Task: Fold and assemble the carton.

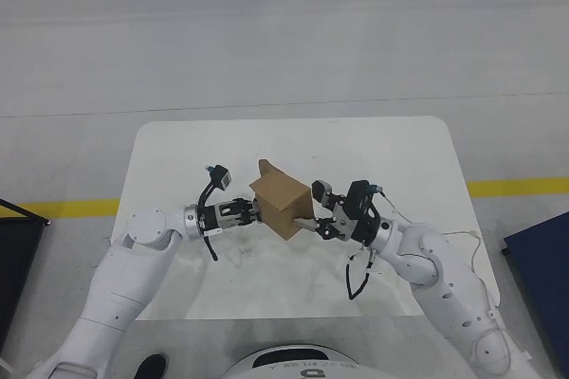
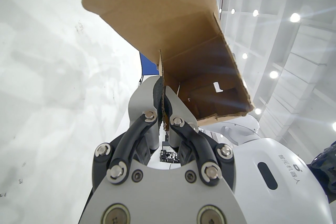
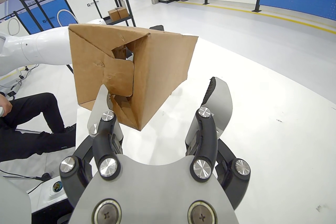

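Note:
A brown cardboard carton point(image 1: 281, 202) is held up over the middle of the white table point(image 1: 389, 152). My left gripper point(image 1: 255, 213) is shut on the edge of one side wall of the carton point(image 2: 183, 33), whose open end shows its dark inside and a long flap standing out. My right gripper point(image 1: 315, 227) is open at the carton's other end; one of its fingers point(image 3: 101, 101) touches the folded, interlocked flaps of the carton point(image 3: 126, 72), the other finger point(image 3: 219, 96) stands free beside it.
The table's bare white top surrounds the carton on all sides. A dark blue panel point(image 1: 555, 256) stands off the table's right edge. A black rack point(image 1: 5, 256) is at the left. A yellow floor line point(image 1: 522, 186) runs behind the table.

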Controlling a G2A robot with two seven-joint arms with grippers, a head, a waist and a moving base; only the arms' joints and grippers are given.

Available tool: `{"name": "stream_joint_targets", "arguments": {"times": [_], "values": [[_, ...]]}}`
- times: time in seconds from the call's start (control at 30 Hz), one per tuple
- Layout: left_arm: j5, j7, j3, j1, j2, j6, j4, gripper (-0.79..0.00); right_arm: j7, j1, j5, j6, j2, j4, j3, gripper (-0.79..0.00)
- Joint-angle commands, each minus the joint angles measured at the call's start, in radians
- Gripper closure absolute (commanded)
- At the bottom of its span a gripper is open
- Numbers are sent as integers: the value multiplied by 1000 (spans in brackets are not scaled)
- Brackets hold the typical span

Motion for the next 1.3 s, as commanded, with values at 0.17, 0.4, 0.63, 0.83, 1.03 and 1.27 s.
{"name": "stream_joint_targets", "arguments": {"times": [0.17, 0.4, 0.63, 0.83, 1.03, 1.27], "values": [[-37, 8, -4, -4, -1, -4, 14, 0, -59, -34, 4, -41, 8, -17, 43, -631], [-1, 6, 16, -16, -3, -36, 27, 0, -75, -50, -5, -60, 11, -30, 49, -665], [12, 2, 25, -25, -3, -57, 23, 0, -39, -25, -7, -47, 7, -12, 15, -656], [65, -5, 29, -28, 1, -93, 19, 0, -26, -7, -6, -40, 4, -2, -7, -628], [136, 22, 30, -29, 4, -134, 7, 0, -22, 1, -7, -33, 3, 2, -16, -603], [237, 82, 23, -25, 9, -218, -17, 0, -14, 0, -6, -16, 3, 1, -18, -594]]}}
